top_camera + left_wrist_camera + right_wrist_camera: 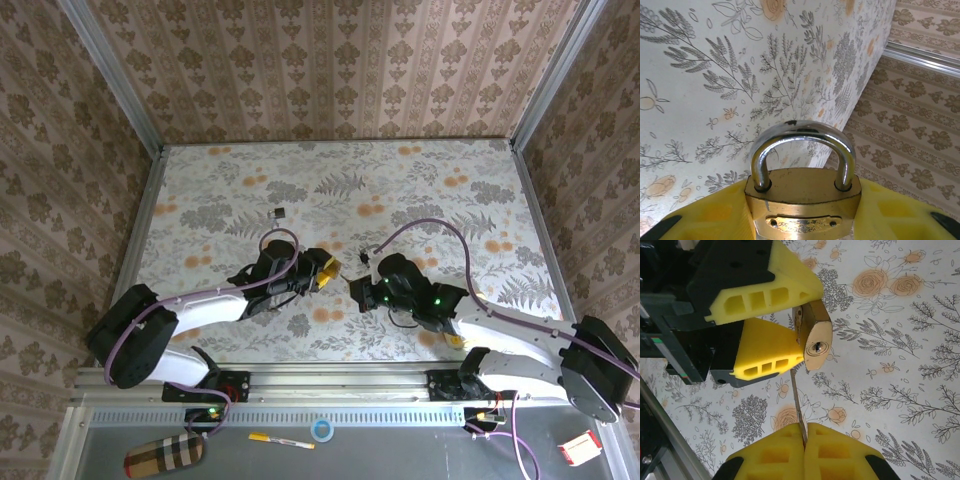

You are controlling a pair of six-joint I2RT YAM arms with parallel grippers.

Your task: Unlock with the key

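You're clamping the brass padlock with silver shackle (815, 340) in your left gripper (806, 315) and pinching the tiny thin-bladed key (796, 400) in your right gripper (804, 434), tip just beside the keyhole (817, 346), so it's lined up-ish but not inserted yet.

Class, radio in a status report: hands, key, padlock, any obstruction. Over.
Left hand shut on padlock, keyhole exposed. Right hand shut on key, blade tip just off the keyhole, not inserted. Nothing between them.

key (797, 405): thin metal blade, head hidden, pinched upright in right gripper (804, 432); tip beside padlock (815, 340) keyhole, not inserted.
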